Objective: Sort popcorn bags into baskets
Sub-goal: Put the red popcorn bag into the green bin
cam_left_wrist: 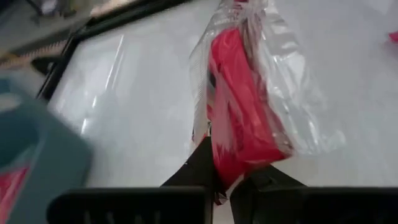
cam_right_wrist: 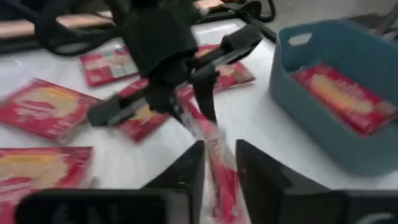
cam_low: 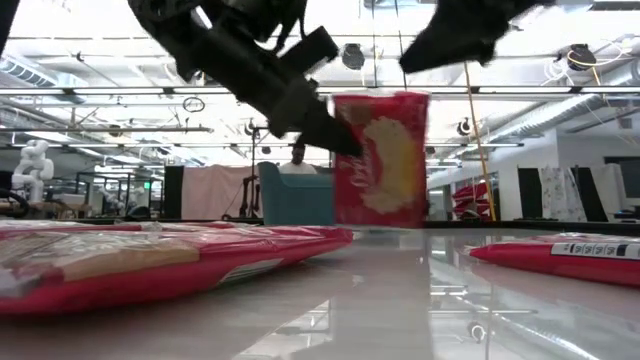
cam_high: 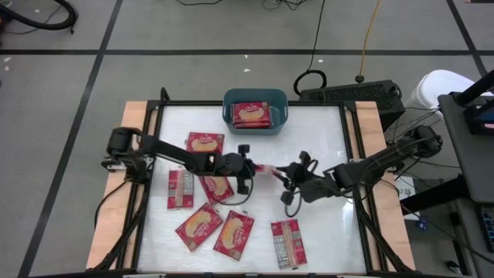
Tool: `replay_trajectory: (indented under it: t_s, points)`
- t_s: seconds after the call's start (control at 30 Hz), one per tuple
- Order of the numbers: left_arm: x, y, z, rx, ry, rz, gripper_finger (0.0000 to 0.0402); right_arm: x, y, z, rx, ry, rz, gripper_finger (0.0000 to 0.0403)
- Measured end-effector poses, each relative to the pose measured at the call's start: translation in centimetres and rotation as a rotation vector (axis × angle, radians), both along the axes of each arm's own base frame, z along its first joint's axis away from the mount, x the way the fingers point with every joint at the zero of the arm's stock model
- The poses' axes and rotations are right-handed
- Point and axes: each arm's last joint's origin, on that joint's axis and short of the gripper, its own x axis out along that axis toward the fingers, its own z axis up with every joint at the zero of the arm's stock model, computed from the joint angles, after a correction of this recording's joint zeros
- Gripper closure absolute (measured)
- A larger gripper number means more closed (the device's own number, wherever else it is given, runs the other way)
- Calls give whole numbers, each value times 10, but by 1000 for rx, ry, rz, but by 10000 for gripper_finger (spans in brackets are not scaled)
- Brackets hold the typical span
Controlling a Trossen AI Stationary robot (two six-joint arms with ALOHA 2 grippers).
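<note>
Between the two arms, above mid-table, a bag [cam_high: 265,169] hangs edge-on, pinched at one end by the left gripper [cam_high: 248,171], which is clenched on it. The right gripper [cam_high: 287,174] straddles the far end with its fingers [cam_right_wrist: 186,169] slightly parted (whether they grip cannot be told). If both pull, the wrapper could tear; if the left's thin hold slips, the bag falls short of the bin [cam_high: 255,110]. That bin sits at the far edge, bags stacked [cam_high: 251,114] inside. Bare table lies between; loose bags [cam_high: 205,142] crowd the left side.
</note>
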Motion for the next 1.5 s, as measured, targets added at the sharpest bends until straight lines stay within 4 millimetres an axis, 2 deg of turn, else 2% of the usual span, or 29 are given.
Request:
replay_trajectory:
  t_s: [0.17, 0.37, 0.57, 0.73, 0.9, 1.07, 1.2, 1.33, 1.5]
  points:
    - [-18, 16, 27, -56, 32, 78, 378, 35, -10, 22, -57, 114, -13, 253]
    - [-33, 28, 26, -110, 155, 121, 369, 73, -28, 29, -53, 212, 61, 221]
    - [-35, 26, 24, -123, 192, 125, 381, 90, -47, 14, -34, 293, 135, 218]
    - [-34, 25, 24, -124, 184, 122, 366, 98, -55, -1, -51, 353, 134, 219]
    - [-34, 25, 25, -125, 183, 121, 371, 99, -57, -8, -76, 397, 149, 252]
    - [-34, 25, 25, -126, 178, 120, 373, 97, -58, -13, -100, 423, 169, 324]
    - [-34, 25, 25, -128, 174, 123, 360, 96, -58, -17, -105, 432, 177, 386]
    - [-34, 26, 25, -105, 169, 149, 325, 95, -58, -18, -115, 437, 184, 389]
    - [-38, 27, 28, -102, 179, 188, 255, 90, -63, -11, -130, 444, 192, 394]
